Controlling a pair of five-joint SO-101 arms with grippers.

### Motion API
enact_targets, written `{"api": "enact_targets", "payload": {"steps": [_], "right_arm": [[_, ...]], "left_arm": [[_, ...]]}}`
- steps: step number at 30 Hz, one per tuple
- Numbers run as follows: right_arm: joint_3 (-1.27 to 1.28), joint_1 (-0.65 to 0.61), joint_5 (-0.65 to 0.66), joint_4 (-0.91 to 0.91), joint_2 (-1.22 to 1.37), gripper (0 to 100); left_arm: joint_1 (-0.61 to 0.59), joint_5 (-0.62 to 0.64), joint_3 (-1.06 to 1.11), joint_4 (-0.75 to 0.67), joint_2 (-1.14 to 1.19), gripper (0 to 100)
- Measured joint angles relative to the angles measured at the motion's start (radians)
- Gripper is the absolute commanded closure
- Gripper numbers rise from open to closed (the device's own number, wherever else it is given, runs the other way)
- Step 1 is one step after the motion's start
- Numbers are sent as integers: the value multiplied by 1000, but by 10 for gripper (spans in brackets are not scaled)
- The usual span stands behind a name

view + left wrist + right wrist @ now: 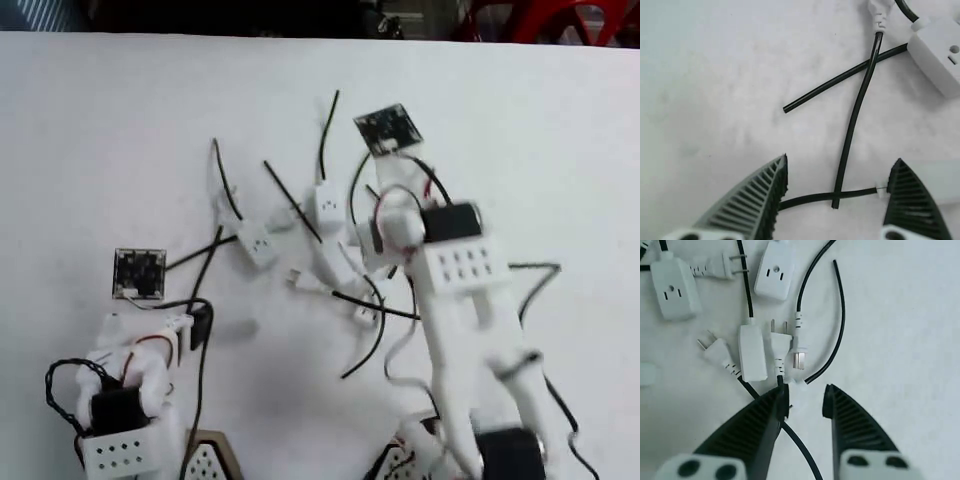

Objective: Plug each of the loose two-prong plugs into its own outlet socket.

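White two-prong plugs (781, 342), at least four counted in the right wrist view, lie loose among the outlet sockets (775, 274) and black cables (856, 105), clustered at the centre of the high view. None looks seated, so the whole job appears outstanding.

Right gripper (805, 397): fingers parted, empty, just short of the middle plug.

Left gripper (840, 172): spread wide, empty, over cable ends.

White table (120, 120); dark room edge along the top, red furniture (560, 15) upper right.

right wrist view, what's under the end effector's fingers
The right end effector is open over the table. Black cords from a white plug and a smaller plug pass under one finger; one cord emerges between the fingers. The finger hides which plug it belongs to.
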Motion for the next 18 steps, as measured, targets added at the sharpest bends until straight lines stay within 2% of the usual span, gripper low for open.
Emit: {"api": "enact_targets", "payload": {"steps": [8,18], "right_arm": [[-325,-38,0,114,485,875],[-511,-48,28,120,807,875]], "left_arm": [[0,0,0,0,0,683],[0,0,0,0,0,683]]}}
